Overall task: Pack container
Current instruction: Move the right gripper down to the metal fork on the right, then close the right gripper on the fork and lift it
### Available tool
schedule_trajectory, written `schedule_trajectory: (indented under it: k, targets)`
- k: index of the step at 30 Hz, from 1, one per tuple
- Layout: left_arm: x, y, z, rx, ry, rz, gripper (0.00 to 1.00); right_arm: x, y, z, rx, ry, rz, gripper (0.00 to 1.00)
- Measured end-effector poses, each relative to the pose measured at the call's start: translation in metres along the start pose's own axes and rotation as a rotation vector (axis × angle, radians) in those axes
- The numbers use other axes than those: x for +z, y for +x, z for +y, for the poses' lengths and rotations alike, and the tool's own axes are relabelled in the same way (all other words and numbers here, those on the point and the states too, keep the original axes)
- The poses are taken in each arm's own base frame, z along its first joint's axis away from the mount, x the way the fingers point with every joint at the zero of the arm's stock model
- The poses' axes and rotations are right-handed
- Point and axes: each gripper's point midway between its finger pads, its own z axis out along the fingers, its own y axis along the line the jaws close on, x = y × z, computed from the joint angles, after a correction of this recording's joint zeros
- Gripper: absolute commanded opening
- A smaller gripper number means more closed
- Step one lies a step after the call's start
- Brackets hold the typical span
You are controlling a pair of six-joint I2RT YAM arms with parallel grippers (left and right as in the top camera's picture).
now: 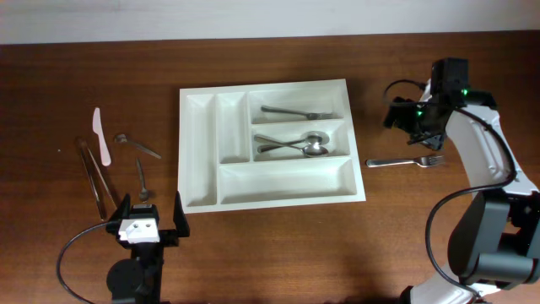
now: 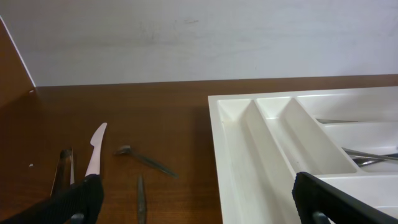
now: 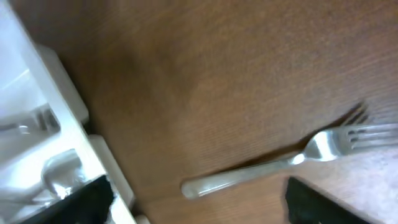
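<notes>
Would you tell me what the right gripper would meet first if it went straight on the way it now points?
The right gripper would most likely meet the fork, whose handle lies between its open jaws, though depth is unclear.

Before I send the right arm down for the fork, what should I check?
1. The fork lies flat on the table, apart from the tray: ok.
2. Jaws of the right arm are open and empty: ok.
3. Jaws squared to the fork's handle: cannot tell; the handle runs slantwise in the wrist view.
4. Height above the fork: cannot tell.
5. The tray's top long slot holds one utensil with room left: ok.
6. Jaws of the left arm are open and empty, by the tray's near left corner: ok.
</notes>
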Motion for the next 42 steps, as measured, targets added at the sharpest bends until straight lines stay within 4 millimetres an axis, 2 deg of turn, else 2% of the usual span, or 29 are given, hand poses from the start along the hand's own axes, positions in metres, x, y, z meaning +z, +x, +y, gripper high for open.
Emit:
schedule_trajectory:
  k: [9, 12, 16, 22, 30, 42]
  targets:
    - [0.000, 0.000, 0.000, 0.000, 0.000, 0.000, 0.99, 0.007, 0.004, -0.030, 0.612, 0.131, -0.072, 0.84]
    - [0.000, 0.000, 0.000, 0.000, 0.000, 0.000, 0.99, 0.006, 0.002, -0.034, 0.723, 0.146, -0.097, 0.84]
    - [0.000, 0.000, 0.000, 0.000, 0.000, 0.000, 0.99, 0.018, 0.005, -0.042, 0.793, 0.185, -0.096, 0.83]
    - [0.000, 0.000, 0.000, 0.000, 0.000, 0.000, 0.99, 0.058, 0.026, -0.060, 0.841, 0.282, -0.021, 0.78]
    - [0.000, 0.000, 0.000, 0.000, 0.000, 0.000, 0.99, 0.062, 0.029, -0.062, 0.891, 0.294, -0.019, 0.70]
    - [0.000, 0.000, 0.000, 0.000, 0.000, 0.000, 0.99, 0.061, 0.031, -0.064, 0.911, 0.306, -0.014, 0.69]
